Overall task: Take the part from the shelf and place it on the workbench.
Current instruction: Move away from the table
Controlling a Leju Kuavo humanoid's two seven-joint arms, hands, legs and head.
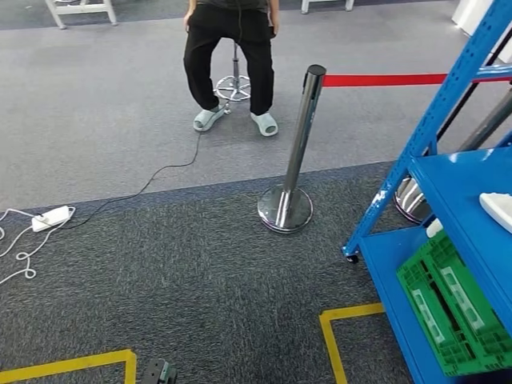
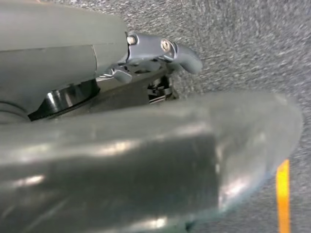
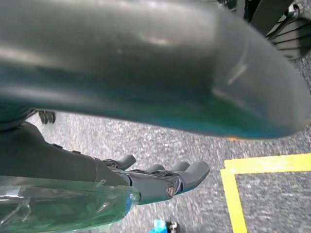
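Dark fingers (image 3: 172, 177) of the right hand (image 3: 154, 182) lie stretched out side by side above the speckled grey carpet (image 3: 154, 141), closed on nothing, so you carry nothing there. Your left hand (image 2: 161, 60) hangs over the same carpet with its grey thumb (image 2: 183, 56) extended and nothing visible in it; whether its other fingers are spread or curled you cannot tell. Both arms seem to hang at your sides, hands pointing at the floor. Judge the task as barely begun: the white moulded part (image 1: 498, 210) lies on the upper deck of the blue steel shelf (image 1: 450, 188), off to your right, above a green slotted plastic crate (image 1: 453, 308). You have yet to turn, reach, grasp it, and carry it to a workbench.
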